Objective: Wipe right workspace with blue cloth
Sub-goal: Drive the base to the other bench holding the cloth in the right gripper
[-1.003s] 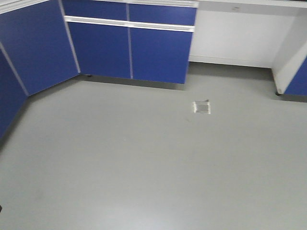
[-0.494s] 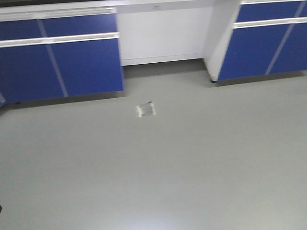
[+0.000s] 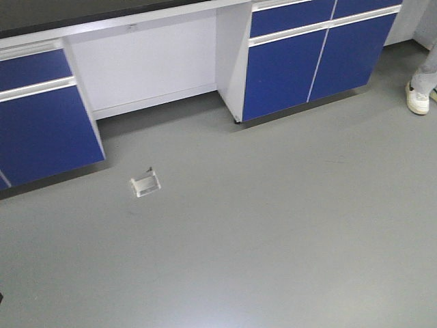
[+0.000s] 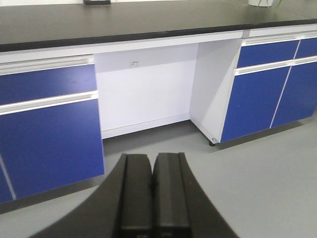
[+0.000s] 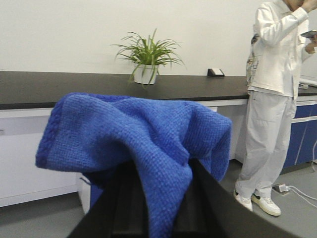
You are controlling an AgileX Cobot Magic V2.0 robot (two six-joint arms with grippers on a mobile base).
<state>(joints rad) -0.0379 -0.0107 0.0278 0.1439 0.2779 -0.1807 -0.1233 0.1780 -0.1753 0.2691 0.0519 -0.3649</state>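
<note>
Blue cabinets (image 3: 300,61) with pale handle strips run under a black countertop (image 4: 148,20), broken by an open white recess (image 4: 148,94). A small metal floor box (image 3: 145,184) sits in the grey floor (image 3: 273,225) near the recess. A potted plant (image 5: 146,54) and a small dark object (image 5: 215,73) stand on the countertop. A person (image 5: 275,99) in white clothes and white shoes (image 5: 260,202) stands beside it, a cable (image 5: 297,191) near their feet.
</note>
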